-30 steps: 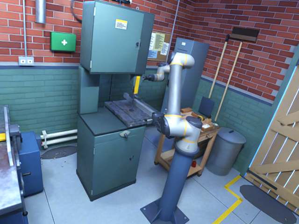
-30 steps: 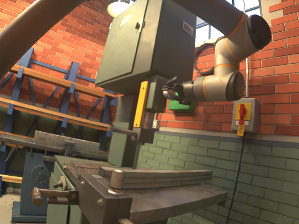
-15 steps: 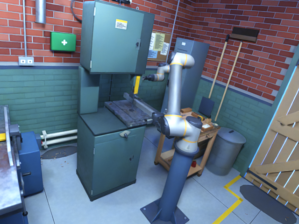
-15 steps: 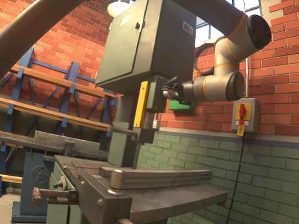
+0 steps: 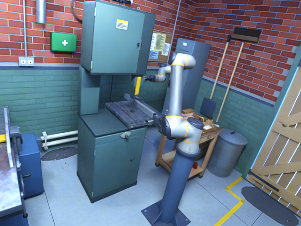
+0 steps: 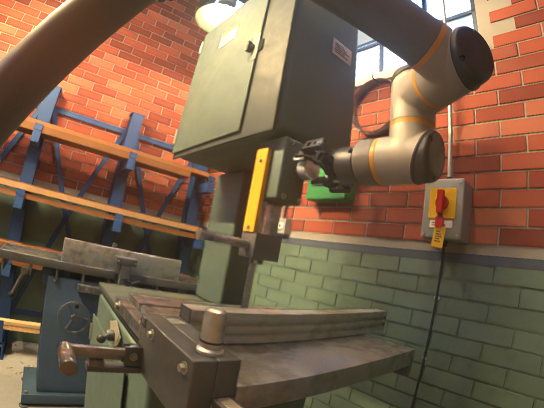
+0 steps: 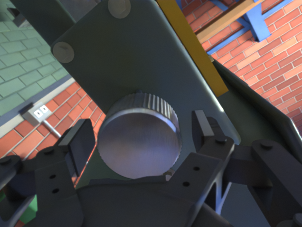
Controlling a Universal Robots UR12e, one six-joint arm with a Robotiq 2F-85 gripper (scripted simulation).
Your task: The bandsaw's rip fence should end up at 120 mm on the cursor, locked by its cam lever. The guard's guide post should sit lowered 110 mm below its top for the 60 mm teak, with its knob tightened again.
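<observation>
My gripper (image 7: 141,136) is open and holds nothing, its fingers standing apart on either side of the round knurled metal knob (image 7: 139,141) on the guard's green housing. In the side camera the gripper (image 5: 147,78) sits just right of the yellow guide post (image 5: 137,85), lower than the bandsaw's upper cabinet. The yellow post (image 6: 256,189) hangs over the table with the blade guide block (image 6: 262,246) at its foot. The rip fence (image 6: 285,322) lies along the table, its cam lever (image 6: 95,352) sticking out at the front rail.
The bandsaw's upper cabinet (image 5: 116,36) is off to the side of the wrist. A grey locker (image 5: 192,70) stands behind the arm. A wooden cart (image 5: 194,141) and a metal bin (image 5: 226,152) sit to the right of the arm's pedestal. A red-handled switch box (image 6: 442,210) hangs on the brick wall.
</observation>
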